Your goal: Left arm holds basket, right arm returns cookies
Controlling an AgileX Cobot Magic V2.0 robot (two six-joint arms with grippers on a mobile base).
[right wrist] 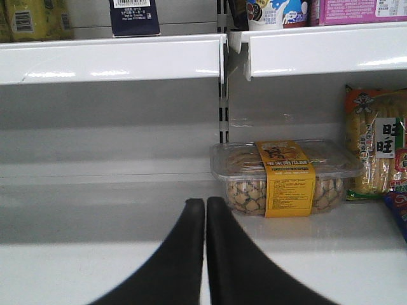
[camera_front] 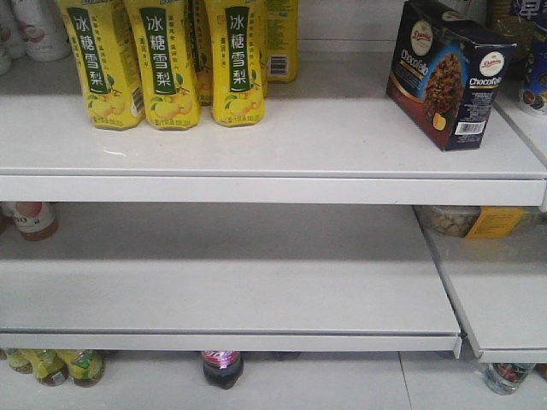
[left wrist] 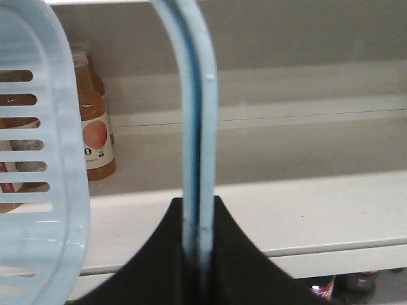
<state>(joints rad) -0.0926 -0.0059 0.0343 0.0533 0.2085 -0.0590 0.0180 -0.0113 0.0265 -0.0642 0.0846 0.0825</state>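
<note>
White shop shelves (camera_front: 256,145) fill the front view. On the top shelf the cookies (camera_front: 449,73) stand upright at the right end, turned slightly, well apart from a row of yellow drink cartons (camera_front: 167,60) at the left. The middle shelf is mostly bare, with a bottle (camera_front: 32,219) at its left and bottles showing under the lowest board.

In the left wrist view the left gripper (left wrist: 197,254) is pinched on the arched handle of the light blue basket (left wrist: 38,190), whose slotted wall hangs at the left. An orange drink bottle (left wrist: 95,133) stands on the shelf behind.

In the right wrist view the right gripper (right wrist: 205,210) has its fingers pressed together, holding nothing, in front of a lower shelf. A clear tub of snacks (right wrist: 283,178) with a yellow band sits just right of it. The cookies' underside shows on the shelf above.
</note>
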